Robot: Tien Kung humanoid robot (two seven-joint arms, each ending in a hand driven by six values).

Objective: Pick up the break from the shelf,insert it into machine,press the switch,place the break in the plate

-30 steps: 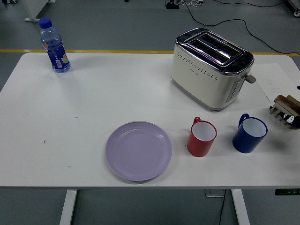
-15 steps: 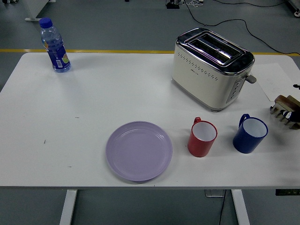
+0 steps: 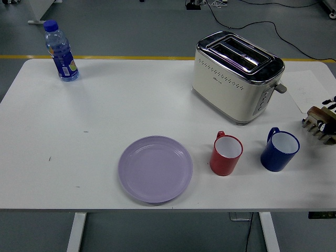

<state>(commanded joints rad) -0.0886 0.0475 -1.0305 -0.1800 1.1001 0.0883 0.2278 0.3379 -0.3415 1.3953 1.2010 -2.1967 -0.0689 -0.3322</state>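
**Table Layout: Toaster, Plate and Bread Rack**

A cream toaster point(image 3: 237, 84) with a polished chrome top is sitting at the far right of the white table point(image 3: 105, 121). A small dark logo is showing on its side panel, too small to read. Rows of small perforations are running along that panel, and a grey lever is protruding from its right end. Both slots are facing upward.

A round, smooth lilac plate point(image 3: 155, 168) is lying near the front edge, holding nothing. Just to its right, a red mug point(image 3: 226, 154) and a blue mug point(image 3: 280, 149), both white inside, are standing upright and apart.

A slatted wooden rack point(image 3: 320, 124) is sitting at the right edge, partly cropped. The right hand point(image 3: 329, 101) is showing as dark tips above and against the rack; its state cannot be told. No bread can be made out.

A clear plastic bottle point(image 3: 61, 51) with a blue cap and blue label, print illegible, is standing at the far left corner.
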